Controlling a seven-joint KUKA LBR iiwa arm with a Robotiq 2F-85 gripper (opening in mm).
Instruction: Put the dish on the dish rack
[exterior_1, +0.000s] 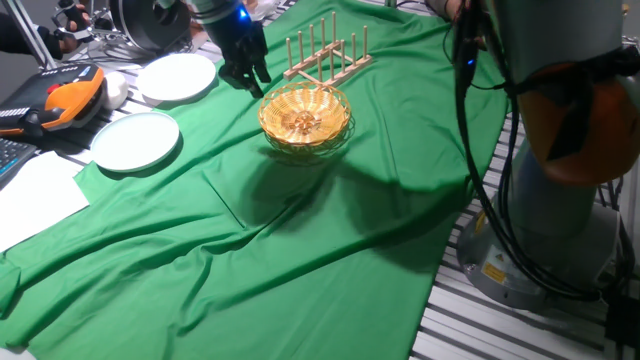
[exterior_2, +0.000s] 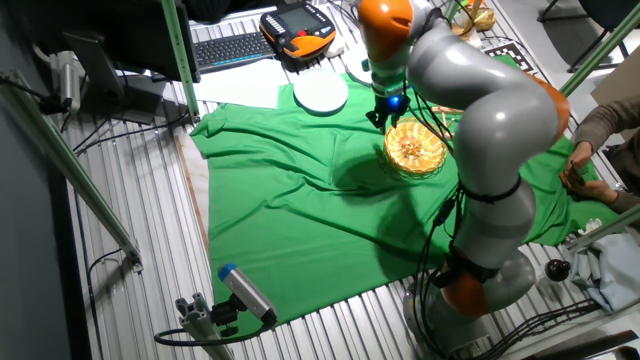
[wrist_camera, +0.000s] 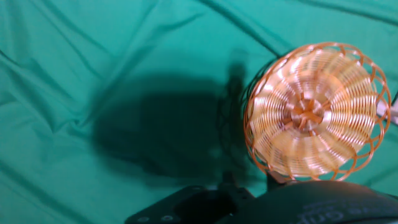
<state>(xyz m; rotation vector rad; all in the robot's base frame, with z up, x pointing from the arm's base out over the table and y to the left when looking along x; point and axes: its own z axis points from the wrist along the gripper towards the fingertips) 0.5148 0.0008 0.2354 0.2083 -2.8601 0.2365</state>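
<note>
Upright, the round dish (exterior_1: 305, 116) sits mouth-up near the tool (exterior_1: 256, 84), whose state I cannot tell.

Bright, even overhead light is washing both fixed views, and the arm is throwing a soft dark shadow across the green cloth (exterior_1: 300, 250) just in front of the dish (exterior_1: 305, 117). In the hand view everything is looking blurred and tinted teal, the dish (wrist_camera: 317, 112) is glaring orange-pink, and a broad fuzzy shadow is pooling beside it.
</note>
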